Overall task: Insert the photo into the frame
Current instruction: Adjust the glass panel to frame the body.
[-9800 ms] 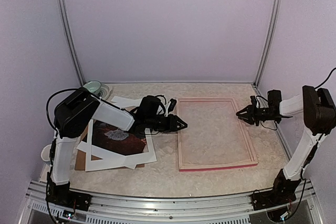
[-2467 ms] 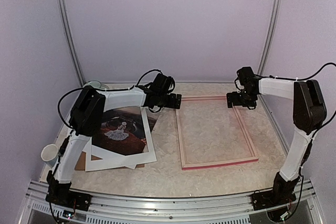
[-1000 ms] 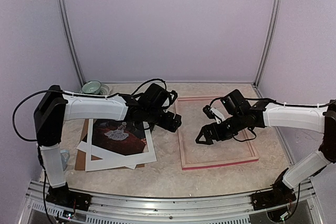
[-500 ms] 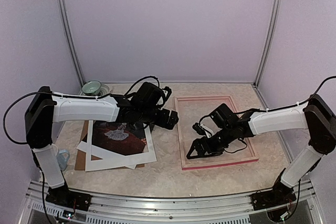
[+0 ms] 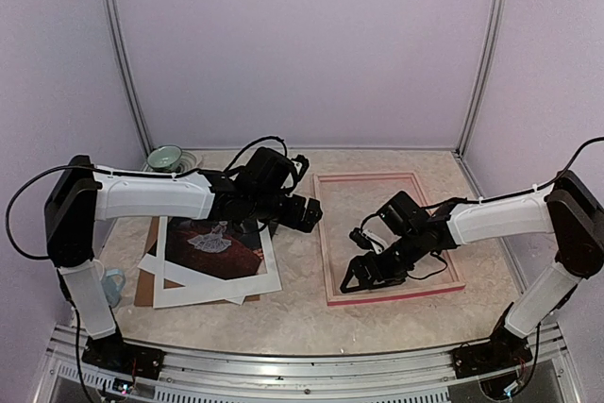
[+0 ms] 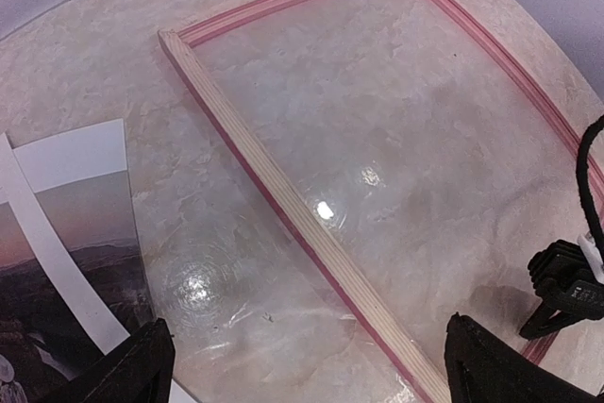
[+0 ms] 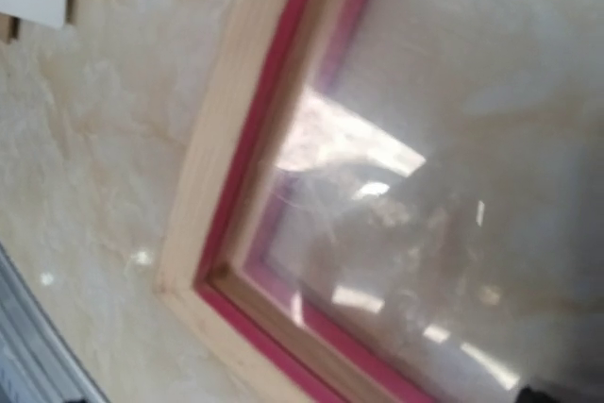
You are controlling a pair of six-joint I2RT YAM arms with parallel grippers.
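The photo (image 5: 212, 238) lies under the mat (image 5: 269, 266), left of the frame (image 5: 324, 233); left gripper (image 6: 311, 375) hangs spread wide over its left rail; right gripper (image 5: 355, 276), spread too I think, sits low inside the frame; best pinch the photo's bare edge, slide gently.

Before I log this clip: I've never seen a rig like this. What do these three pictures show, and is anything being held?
The left arm and right arm are robot arms bolted at the near edge of the table. The wide picture looks down from above and behind them. The other two come from a camera on each wrist.

On the table lies a pink-and-wood frame. To its left, the dark photo is stacked with a white mat and a brown board. A green bowl sits far left.

The left end effector hangs open near the frame's left rail, holding nothing. The right end effector is low by the frame's near left corner. It is open too.
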